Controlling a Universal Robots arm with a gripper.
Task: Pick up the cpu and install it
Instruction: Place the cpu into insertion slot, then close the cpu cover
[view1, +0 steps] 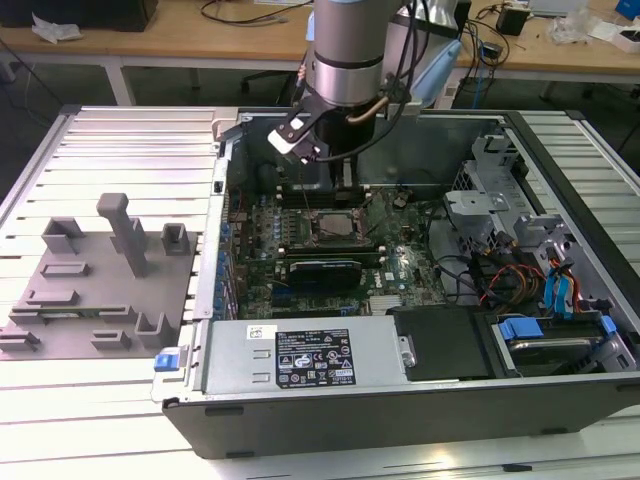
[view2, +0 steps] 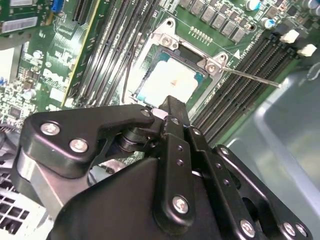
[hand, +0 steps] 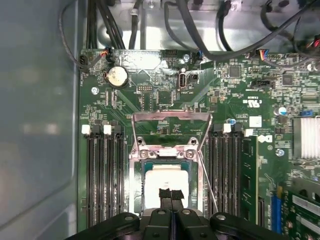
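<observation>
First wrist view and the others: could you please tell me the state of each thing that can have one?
cpu: seated flat, uncovered.
socket load plate: swung up, open.
socket lever: unlatched, sticking out.
end effector: shut, over the cpu.
computer case: open, side panel off.

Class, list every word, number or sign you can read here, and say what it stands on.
Power supply label: print too small to read.
Motherboard: white markings, DELL logo legible.
cpu: no mark visible.
DELL can be quoted.
</observation>
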